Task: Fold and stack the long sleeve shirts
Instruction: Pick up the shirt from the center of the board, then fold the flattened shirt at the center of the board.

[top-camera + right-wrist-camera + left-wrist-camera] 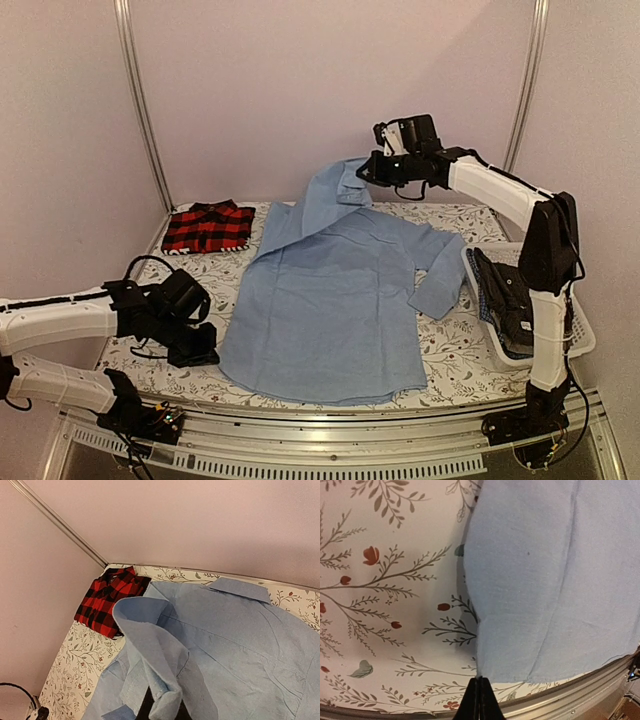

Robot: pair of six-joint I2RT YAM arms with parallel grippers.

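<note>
Light blue shirt [330, 300] lies spread, one sleeve raised; red-black plaid shirt [208, 228] folded behind.

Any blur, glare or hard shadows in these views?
Top external: even light, sharp, no glare. Left wrist: light blue shirt throws a soft shadow on the floral cloth; left gripper dark. Right wrist: near shirt fold slightly soft, plaid shirt sharp.

We see a flowery bench [455, 352]. On it lie a blue shirt [330, 300], a folded red shirt [208, 227] and a white basket [584, 336].
</note>
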